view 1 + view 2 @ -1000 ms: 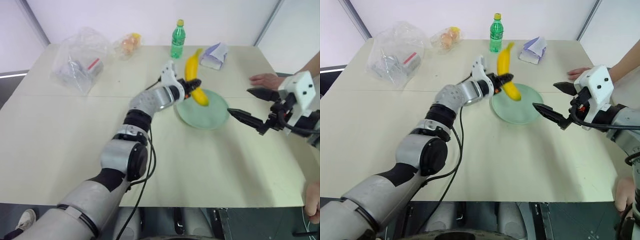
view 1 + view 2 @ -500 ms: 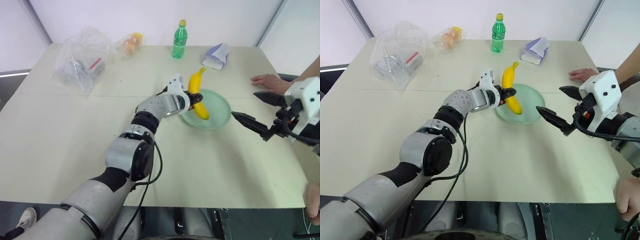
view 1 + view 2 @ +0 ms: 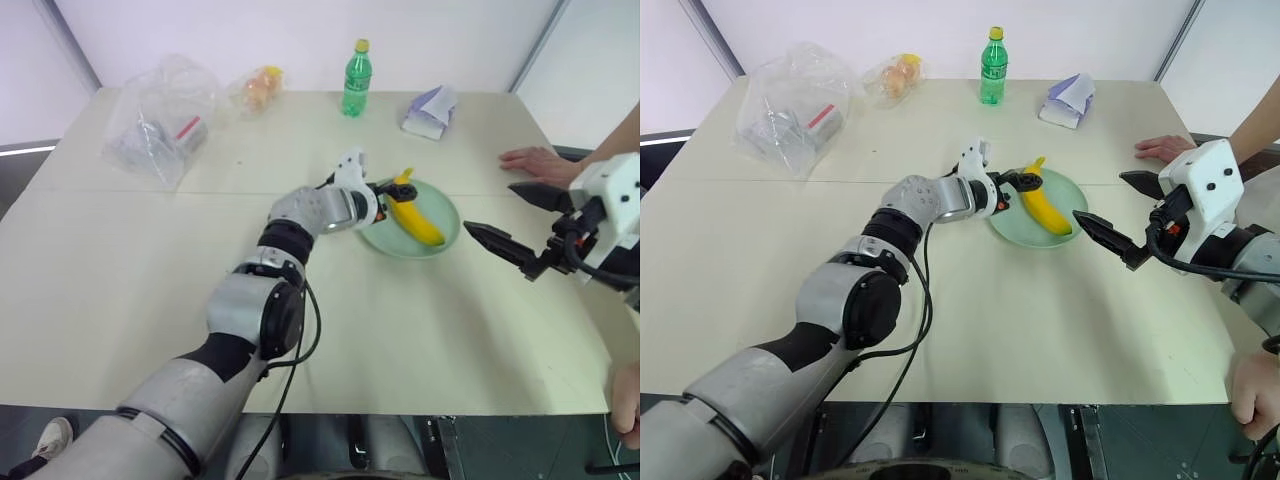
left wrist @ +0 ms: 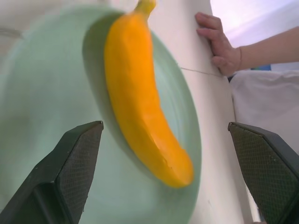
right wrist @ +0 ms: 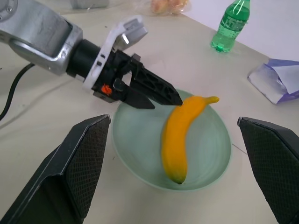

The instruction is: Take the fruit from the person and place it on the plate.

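Yellow banana [image 3: 1045, 205] lies flat inside the pale green plate [image 3: 1012, 227]; the left gripper [image 3: 1017, 183] hovers over the plate's far-left part, fingers spread apart and empty; the right gripper [image 3: 1120, 215] waits beside the plate, also spread wide; the person's hand [image 3: 1163, 148] rests beyond it.

Bright yellow banana [image 3: 1045, 207] on pale green plate [image 3: 1015, 228]; green bottle [image 3: 991, 66], yellow cap; black fingers [image 5: 154, 87]

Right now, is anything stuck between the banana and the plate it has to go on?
No, nothing is in the way. The banana already lies on the green plate. The left gripper is open beside it, no longer holding it.
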Controlling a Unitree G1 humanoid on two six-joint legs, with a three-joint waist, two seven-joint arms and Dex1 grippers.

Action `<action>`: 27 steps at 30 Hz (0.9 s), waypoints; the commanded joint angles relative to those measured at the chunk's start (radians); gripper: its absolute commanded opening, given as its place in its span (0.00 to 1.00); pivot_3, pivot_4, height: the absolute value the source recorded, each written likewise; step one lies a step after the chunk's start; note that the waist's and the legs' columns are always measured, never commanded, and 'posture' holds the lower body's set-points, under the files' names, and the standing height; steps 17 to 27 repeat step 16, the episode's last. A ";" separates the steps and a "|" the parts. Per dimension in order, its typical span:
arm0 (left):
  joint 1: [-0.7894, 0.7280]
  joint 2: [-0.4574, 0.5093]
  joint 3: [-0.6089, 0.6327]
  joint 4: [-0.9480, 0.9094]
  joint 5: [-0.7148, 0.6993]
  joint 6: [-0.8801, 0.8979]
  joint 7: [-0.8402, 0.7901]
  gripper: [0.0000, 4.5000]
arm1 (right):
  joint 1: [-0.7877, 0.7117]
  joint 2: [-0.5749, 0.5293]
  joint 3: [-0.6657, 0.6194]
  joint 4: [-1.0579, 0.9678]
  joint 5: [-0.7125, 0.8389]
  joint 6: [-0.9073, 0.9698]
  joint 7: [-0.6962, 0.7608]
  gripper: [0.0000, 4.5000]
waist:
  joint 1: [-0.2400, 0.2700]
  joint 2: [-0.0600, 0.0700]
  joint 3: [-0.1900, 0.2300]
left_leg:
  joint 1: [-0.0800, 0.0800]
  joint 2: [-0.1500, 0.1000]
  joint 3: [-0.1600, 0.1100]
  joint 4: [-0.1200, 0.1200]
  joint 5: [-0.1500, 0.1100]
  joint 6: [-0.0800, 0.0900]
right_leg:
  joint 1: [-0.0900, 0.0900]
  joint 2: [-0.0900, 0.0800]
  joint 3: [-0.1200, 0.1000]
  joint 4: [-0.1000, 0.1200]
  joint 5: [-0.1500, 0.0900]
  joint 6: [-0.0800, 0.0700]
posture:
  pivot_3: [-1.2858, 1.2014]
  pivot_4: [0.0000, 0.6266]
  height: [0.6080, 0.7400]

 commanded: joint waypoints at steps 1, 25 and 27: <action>0.008 0.077 -0.142 -0.227 0.078 0.041 -0.146 0.99 | -0.014 -0.008 -0.006 -0.003 0.004 -0.029 0.004 1.00 | -0.002 0.000 0.000 | 0.000 0.000 0.000 0.000 0.000 0.000 | 0.000 0.000 0.000 0.000 0.000 0.000 | 0.52 0.24 0.93; 0.566 0.655 -0.369 -1.024 0.216 -0.391 -0.739 0.99 | -0.032 -0.010 0.183 0.142 -0.122 -0.153 0.091 1.00 | -0.003 0.002 -0.001 | 0.000 0.001 0.002 0.001 0.001 -0.001 | 0.000 -0.001 0.001 0.001 0.000 0.000 | 0.52 0.24 0.93; 0.566 0.655 -0.369 -1.024 0.216 -0.391 -0.739 0.99 | -0.032 -0.010 0.183 0.142 -0.122 -0.153 0.091 1.00 | -0.003 0.002 -0.001 | 0.000 0.001 0.002 0.001 0.001 -0.001 | 0.000 -0.001 0.001 0.001 0.000 0.000 | 0.52 0.24 0.93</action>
